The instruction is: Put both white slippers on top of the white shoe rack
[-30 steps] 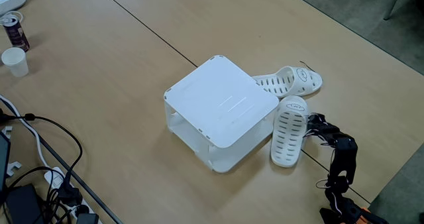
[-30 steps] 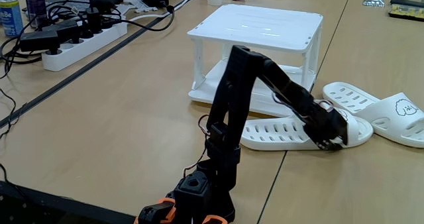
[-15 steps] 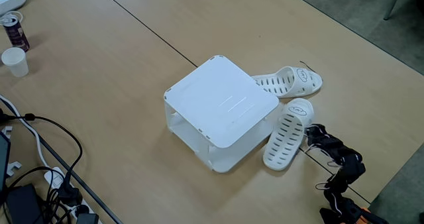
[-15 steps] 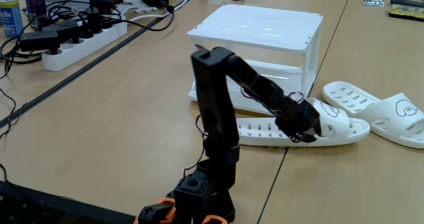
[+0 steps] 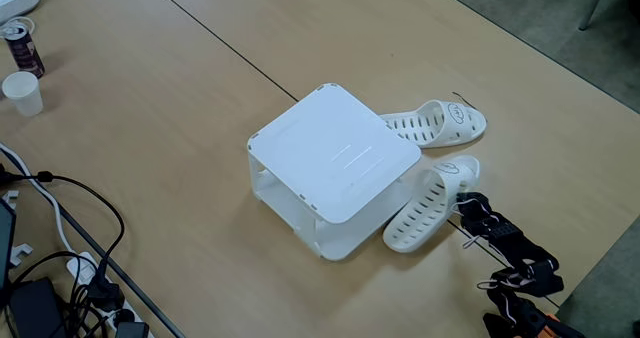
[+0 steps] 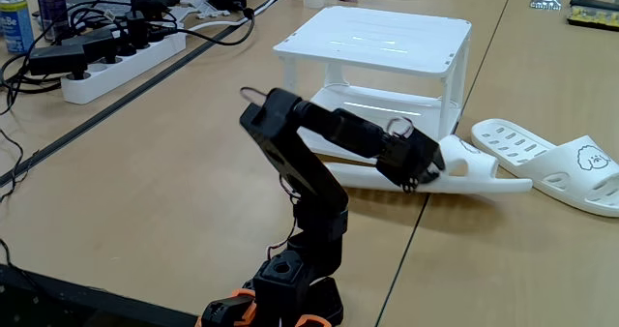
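Dragged nearer, ribbed white slipper (image 5: 425, 207) seemingly tilts up.

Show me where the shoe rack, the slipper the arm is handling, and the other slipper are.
white shoe rack (image 5: 335, 156), fixed view from above, flat top.
held slipper (image 5: 418, 214), same view, ribbed sole.
other slipper (image 6: 583, 161), low fixed view, strap with the face drawing.

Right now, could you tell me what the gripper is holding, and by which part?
The gripper is shut on one white slipper, held at its strap end.
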You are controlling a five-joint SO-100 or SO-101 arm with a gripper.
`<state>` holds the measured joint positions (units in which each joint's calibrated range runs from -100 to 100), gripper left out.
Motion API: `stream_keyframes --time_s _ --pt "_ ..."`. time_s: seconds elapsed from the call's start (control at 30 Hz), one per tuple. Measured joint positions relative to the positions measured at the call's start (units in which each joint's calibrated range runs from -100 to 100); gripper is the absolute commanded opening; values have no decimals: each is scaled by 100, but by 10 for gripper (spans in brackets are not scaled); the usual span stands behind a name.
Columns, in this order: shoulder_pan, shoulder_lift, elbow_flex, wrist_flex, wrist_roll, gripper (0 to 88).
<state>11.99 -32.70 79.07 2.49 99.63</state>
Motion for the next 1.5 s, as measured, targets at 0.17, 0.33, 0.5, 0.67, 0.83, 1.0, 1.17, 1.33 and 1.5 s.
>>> stream_keyframes --time_s 0.17,0.33,0.5,0.67,0.83,1.0,1.17,1.33,1.5 --pt "-1820 -610 530 86 0 8" --pt "-2951 -1320 1249 69 -5 8" --pt "-2951 -2004 1527 69 -5 8" --pt "-2022 -2482 1527 69 -5 8" --pt "-779 -2581 1087 69 -5 8" --pt "532 -2474 719 69 -5 8" --pt "1573 -1773 422 69 -5 8" --pt "2225 -388 -180 69 -5 8" --pt "2434 1410 -1339 69 -5 8"
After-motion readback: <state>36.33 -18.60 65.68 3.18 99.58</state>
